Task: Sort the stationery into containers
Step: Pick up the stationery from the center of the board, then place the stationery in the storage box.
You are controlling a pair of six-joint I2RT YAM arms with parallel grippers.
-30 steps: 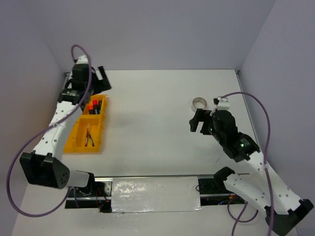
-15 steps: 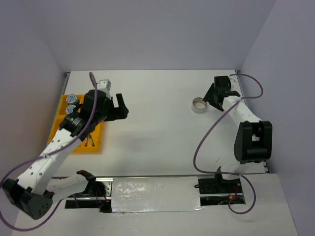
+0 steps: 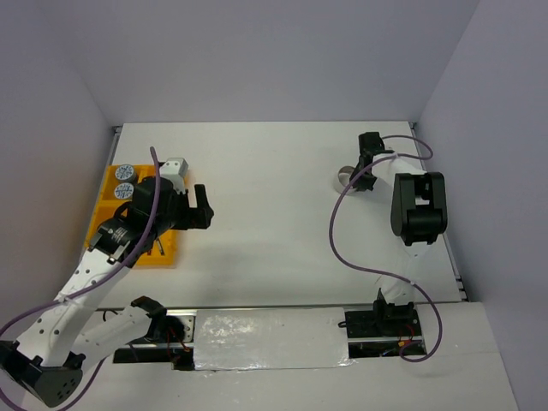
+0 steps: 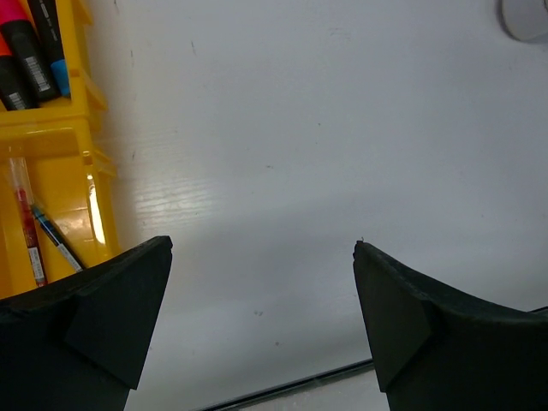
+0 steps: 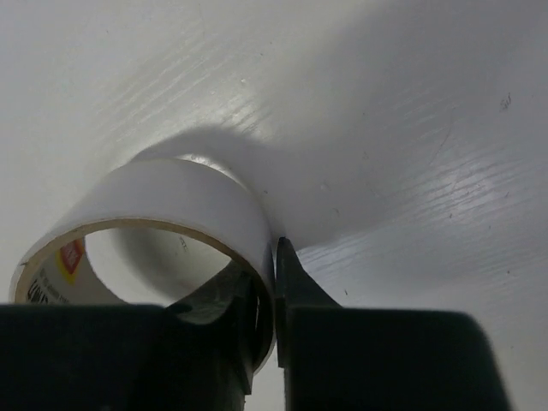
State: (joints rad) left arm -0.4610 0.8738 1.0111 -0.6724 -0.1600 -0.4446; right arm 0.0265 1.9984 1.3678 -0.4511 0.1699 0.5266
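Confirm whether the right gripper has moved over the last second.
Yes. The right gripper went from the near side of the tape ring to its right side and now pinches its wall.

Bright, even overhead light, soft shadows, mild glare streaks on the white table (image 4: 282,128)

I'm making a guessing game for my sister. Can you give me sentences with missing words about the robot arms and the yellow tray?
1. The right gripper pinches the wall of the ___.
2. The left gripper is open and holds ___.
3. In the yellow tray lie ___ round patterned rolls.

Missing words: tape ring; nothing; two.
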